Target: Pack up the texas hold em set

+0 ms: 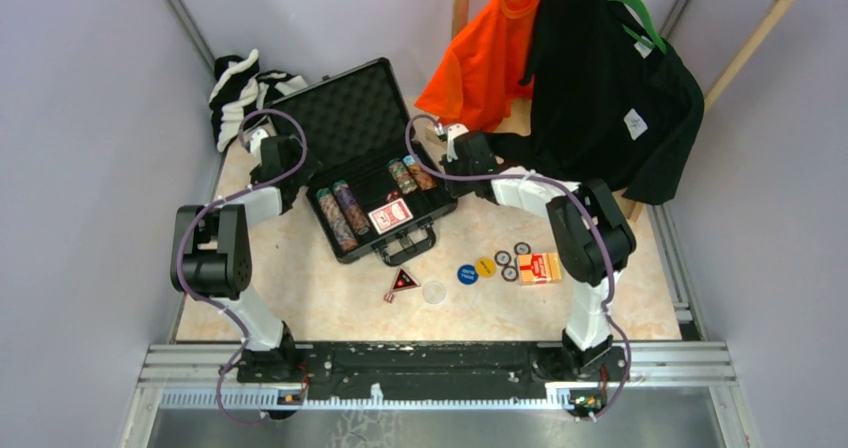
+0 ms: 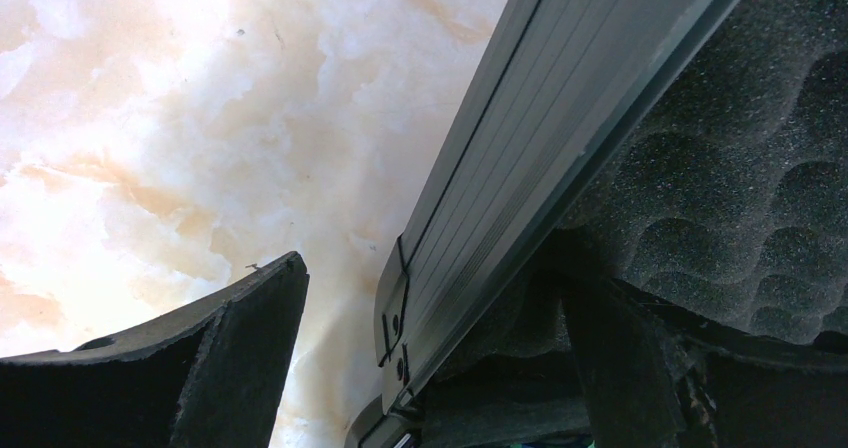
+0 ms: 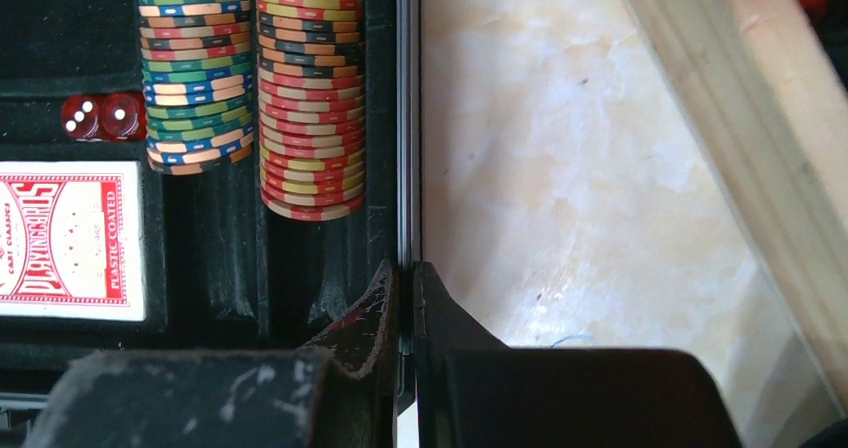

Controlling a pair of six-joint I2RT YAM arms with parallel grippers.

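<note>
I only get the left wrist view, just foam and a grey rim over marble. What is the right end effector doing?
Observer: The right end effector is shut on an end wall of the open black hard briefcase.
Operator: What's already inside?
Observer: Four rows of multicoloured poker chips, a red card deck and two red dice.
Operator: Anything left out?
Observer: On the marble table: a black-red triangle, a blue disc, a yellow disc, a clear disc, three loose chips and an orange card box.

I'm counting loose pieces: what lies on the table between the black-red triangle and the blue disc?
A clear disc, flat, touching neither the triangle nor the blue disc; seen in the top view.
</note>
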